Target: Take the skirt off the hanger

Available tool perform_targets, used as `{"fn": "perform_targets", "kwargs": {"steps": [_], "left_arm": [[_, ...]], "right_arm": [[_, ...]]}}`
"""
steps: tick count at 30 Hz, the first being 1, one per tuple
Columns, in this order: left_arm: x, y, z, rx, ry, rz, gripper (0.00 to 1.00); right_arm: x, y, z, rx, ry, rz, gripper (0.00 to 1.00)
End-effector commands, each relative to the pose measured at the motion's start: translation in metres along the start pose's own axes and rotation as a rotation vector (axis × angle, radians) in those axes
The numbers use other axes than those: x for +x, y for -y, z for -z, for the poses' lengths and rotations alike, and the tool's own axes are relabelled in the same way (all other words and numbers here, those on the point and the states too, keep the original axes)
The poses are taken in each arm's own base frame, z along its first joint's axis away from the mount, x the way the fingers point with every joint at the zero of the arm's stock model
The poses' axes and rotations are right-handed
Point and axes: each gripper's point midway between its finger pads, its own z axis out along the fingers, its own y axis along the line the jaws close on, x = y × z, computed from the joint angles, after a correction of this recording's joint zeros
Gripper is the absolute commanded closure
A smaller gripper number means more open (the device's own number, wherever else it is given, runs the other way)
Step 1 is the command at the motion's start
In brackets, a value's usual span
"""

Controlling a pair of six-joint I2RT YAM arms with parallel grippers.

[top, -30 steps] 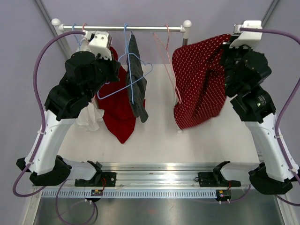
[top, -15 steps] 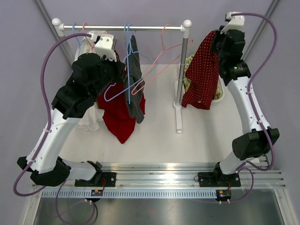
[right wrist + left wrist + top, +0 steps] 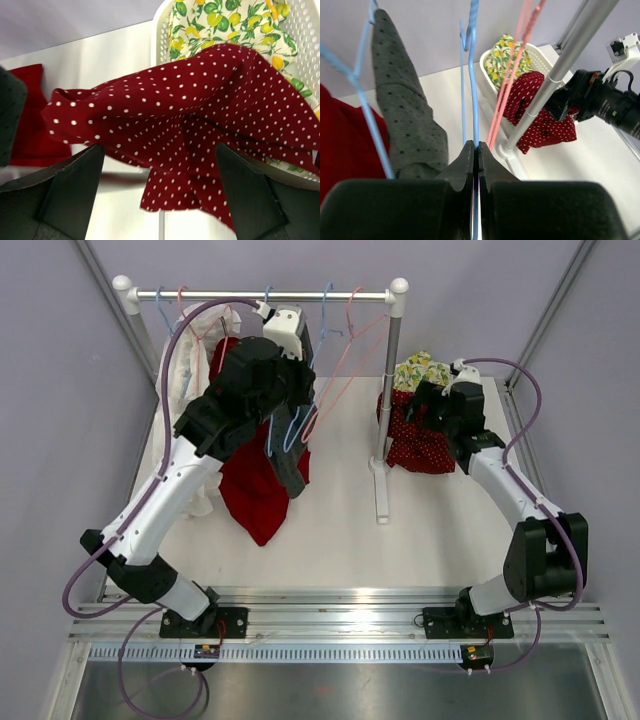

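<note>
Skirt (image 3: 200, 115) off hanger, draped over basket (image 3: 305, 30) rim, partly on lemon-print cloth (image 3: 225, 20). Right gripper (image 3: 159, 150) spread wide just above skirt, holding nothing. Left gripper (image 3: 475, 150) pinched tight on blue hanger (image 3: 473, 75) wire.

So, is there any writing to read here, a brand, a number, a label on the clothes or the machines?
No text can be read in any view.
Small tags on the front rail: too small to read.
Red skirt: white dots only, no writing.
Lemon-print cloth in the basket: pattern only, no words.
</note>
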Motion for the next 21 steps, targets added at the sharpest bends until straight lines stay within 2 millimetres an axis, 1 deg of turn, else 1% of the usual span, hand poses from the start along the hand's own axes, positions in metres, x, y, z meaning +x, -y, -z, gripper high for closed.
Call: {"fn": "perform_targets", "kwargs": {"steps": [1, 2, 3, 4, 5, 6, 7, 8, 9, 10, 11, 12, 13, 14, 15, 17, 18, 19, 20, 21], "left_arm": [[-0.031, 0.022, -0.001, 0.074, 0.103, 0.07, 1.0], [-0.028, 0.029, -0.003, 0.095, 0.092, 0.071, 1.0], [-0.028, 0.032, -0.004, 0.103, 0.095, 0.071, 1.0], [-0.027, 0.035, -0.007, 0.108, 0.094, 0.072, 1.0], [-0.027, 0.038, -0.007, 0.114, 0.094, 0.074, 0.99], [-0.03, 0.04, -0.005, 0.119, 0.101, 0.077, 0.94], [-0.031, 0.041, -0.005, 0.126, 0.101, 0.077, 0.68], [-0.033, 0.043, 0.0, 0.134, 0.102, 0.077, 0.53], [-0.034, 0.042, 0.002, 0.134, 0.102, 0.073, 0.38], [-0.041, 0.041, 0.009, 0.128, 0.119, 0.073, 0.15], [-0.046, 0.034, 0.018, 0.099, 0.128, 0.064, 0.09], [-0.049, 0.029, 0.024, 0.079, 0.135, 0.061, 0.05], [-0.055, 0.024, 0.032, 0.061, 0.15, 0.06, 0.03], [-0.061, 0.013, 0.047, 0.022, 0.168, 0.051, 0.01], [-0.063, 0.008, 0.053, 0.003, 0.175, 0.043, 0.01], [-0.064, -0.007, 0.065, -0.053, 0.184, 0.01, 0.01], [-0.068, -0.013, 0.078, -0.066, 0.203, 0.005, 0.02], [-0.068, -0.018, 0.081, -0.086, 0.207, -0.003, 0.02], [-0.063, -0.027, 0.082, -0.12, 0.198, -0.023, 0.02], [-0.064, -0.031, 0.088, -0.127, 0.206, -0.023, 0.02]], "right_arm": [[-0.052, -0.028, 0.039, -0.112, 0.162, -0.059, 0.01], [-0.047, -0.028, 0.043, -0.113, 0.149, -0.064, 0.01], [-0.054, -0.031, 0.055, -0.127, 0.169, -0.067, 0.01], [-0.054, -0.032, 0.06, -0.131, 0.171, -0.068, 0.01], [-0.051, -0.032, 0.066, -0.135, 0.161, -0.07, 0.0], [-0.058, -0.035, 0.077, -0.149, 0.185, -0.071, 0.01], [-0.061, -0.037, 0.084, -0.157, 0.197, -0.068, 0.0], [-0.051, -0.033, 0.088, -0.141, 0.16, -0.076, 0.01], [-0.056, -0.035, 0.1, -0.15, 0.181, -0.077, 0.01], [-0.056, -0.035, 0.105, -0.15, 0.183, -0.075, 0.01], [-0.052, -0.034, 0.11, -0.149, 0.171, -0.078, 0.01], [-0.057, -0.037, 0.122, -0.161, 0.191, -0.08, 0.01], [-0.057, -0.037, 0.127, -0.165, 0.193, -0.081, 0.01], [-0.053, -0.038, 0.132, -0.174, 0.181, -0.085, 0.01], [-0.057, -0.042, 0.142, -0.192, 0.196, -0.085, 0.01], [-0.053, -0.044, 0.149, -0.207, 0.184, -0.086, 0.01], [-0.056, -0.046, 0.158, -0.217, 0.198, -0.086, 0.01], [-0.056, -0.046, 0.161, -0.218, 0.2, -0.086, 0.0], [-0.053, -0.045, 0.163, -0.217, 0.193, -0.086, 0.01], [-0.055, -0.046, 0.168, -0.222, 0.202, -0.087, 0.01]]}}
